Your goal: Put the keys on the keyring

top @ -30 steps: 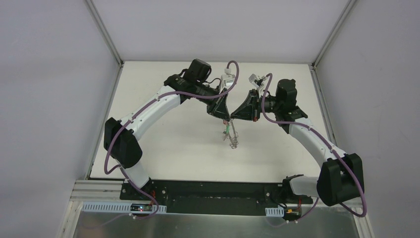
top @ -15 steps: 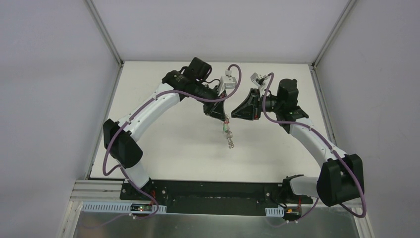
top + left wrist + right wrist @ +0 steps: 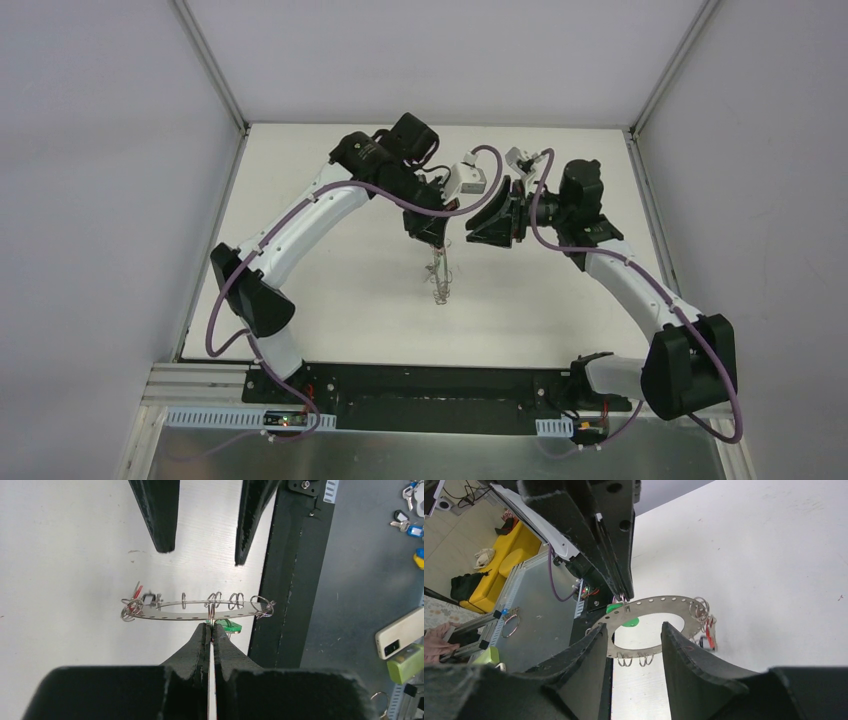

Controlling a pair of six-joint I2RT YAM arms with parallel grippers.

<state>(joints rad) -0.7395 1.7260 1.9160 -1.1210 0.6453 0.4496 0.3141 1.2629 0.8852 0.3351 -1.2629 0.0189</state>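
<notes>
The keyring (image 3: pixel 438 281) hangs in the air from my left gripper (image 3: pixel 432 241), which is shut on one of its small wire loops. The left wrist view shows the ring (image 3: pixel 170 612) edge-on just past my closed gripper (image 3: pixel 212 626), with a green key (image 3: pixel 230 625) under it and a red key (image 3: pixel 136 592) and a dark key (image 3: pixel 148 598) at its left end. My right gripper (image 3: pixel 481 222) is open and empty. In the right wrist view it (image 3: pixel 634 627) sits just short of the ring (image 3: pixel 659 602), with the green key (image 3: pixel 626 622) and the red key (image 3: pixel 709 636) hanging from it.
The black base rail (image 3: pixel 285 580) runs along the table's near edge. Beyond it lies a grey metal plate (image 3: pixel 360 580) with spare keys (image 3: pixel 407 520) and a white device (image 3: pixel 400 637). A loose split ring (image 3: pixel 510 625) lies on that plate. Frame posts stand at the back corners.
My left gripper has swung left and turned, carrying the hanging ring with it. My right gripper, close against the left one a second ago, now stands apart from it.
</notes>
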